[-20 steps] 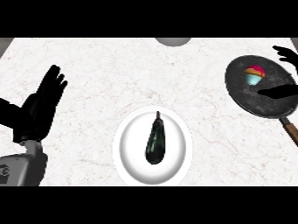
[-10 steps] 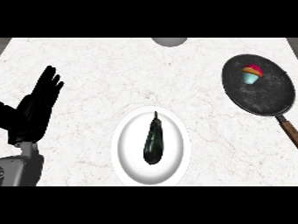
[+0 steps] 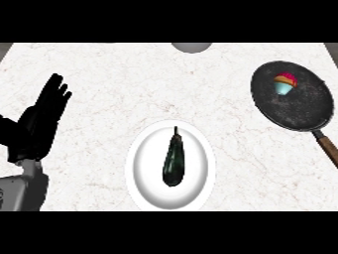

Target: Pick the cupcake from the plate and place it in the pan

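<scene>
We see the cupcake [image 3: 285, 83] sitting in the pan [image 3: 303, 111], in its upper-left part, with nothing touching it. The pan is at the right side of the bench [image 3: 128, 84], its brown handle [image 3: 337, 158] running down-right to the view's edge. The white plate [image 3: 145, 173] is at centre-bottom, well apart from the pan, and carries a dark elongated vegetable [image 3: 174, 158] lying lengthwise. The left robot hand [image 3: 36, 124] is at the left edge, released: fingers straight and up, thumb spread, grasping nothing. A grey rounded object [image 3: 192, 46] is cut off at the bench's far edge.
</scene>
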### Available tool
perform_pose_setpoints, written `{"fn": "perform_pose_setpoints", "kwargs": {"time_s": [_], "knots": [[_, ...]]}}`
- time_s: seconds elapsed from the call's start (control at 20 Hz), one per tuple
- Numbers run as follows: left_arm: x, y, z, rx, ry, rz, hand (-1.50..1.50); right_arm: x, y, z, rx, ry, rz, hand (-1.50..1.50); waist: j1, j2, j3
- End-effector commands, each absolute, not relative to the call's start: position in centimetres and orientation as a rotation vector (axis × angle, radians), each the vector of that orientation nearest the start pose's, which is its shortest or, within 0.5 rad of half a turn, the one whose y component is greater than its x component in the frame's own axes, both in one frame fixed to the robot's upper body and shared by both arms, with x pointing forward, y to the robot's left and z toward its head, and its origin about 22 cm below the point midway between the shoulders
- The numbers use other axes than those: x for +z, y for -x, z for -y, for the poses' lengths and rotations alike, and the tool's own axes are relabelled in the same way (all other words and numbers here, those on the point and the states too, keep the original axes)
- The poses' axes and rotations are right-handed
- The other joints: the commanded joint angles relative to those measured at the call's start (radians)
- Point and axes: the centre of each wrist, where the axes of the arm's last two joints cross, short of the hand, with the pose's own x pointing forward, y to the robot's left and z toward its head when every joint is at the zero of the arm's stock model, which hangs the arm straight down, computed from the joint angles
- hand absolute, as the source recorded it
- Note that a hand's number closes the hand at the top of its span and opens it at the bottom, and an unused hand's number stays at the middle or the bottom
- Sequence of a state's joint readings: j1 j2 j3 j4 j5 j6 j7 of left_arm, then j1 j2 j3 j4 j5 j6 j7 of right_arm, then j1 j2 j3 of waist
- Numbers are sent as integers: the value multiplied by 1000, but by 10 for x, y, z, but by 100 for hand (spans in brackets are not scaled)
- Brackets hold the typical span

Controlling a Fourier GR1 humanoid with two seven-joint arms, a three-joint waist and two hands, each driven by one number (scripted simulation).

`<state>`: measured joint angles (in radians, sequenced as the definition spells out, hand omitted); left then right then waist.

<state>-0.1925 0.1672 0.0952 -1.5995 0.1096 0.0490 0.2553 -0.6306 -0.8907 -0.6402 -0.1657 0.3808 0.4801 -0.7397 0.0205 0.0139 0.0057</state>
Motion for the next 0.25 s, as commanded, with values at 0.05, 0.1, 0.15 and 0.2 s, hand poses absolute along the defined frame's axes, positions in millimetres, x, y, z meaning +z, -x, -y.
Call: {"fn": "perform_pose_setpoints", "kwargs": {"time_s": [0.05,0.1,0.15,0.2], "knots": [[78,-290,-267,39,-89,1534,0,71,-239,577,202,308,1716,-150,1,-1,1],[62,-285,-261,39,-85,1520,0,79,-248,575,184,306,1730,-150,4,-1,0],[62,-289,-276,38,-84,1535,0,86,-242,582,212,314,1711,-150,-4,-3,-2],[59,-292,-273,38,-91,1516,0,85,-250,577,221,319,1713,-150,1,-1,-1]]}}
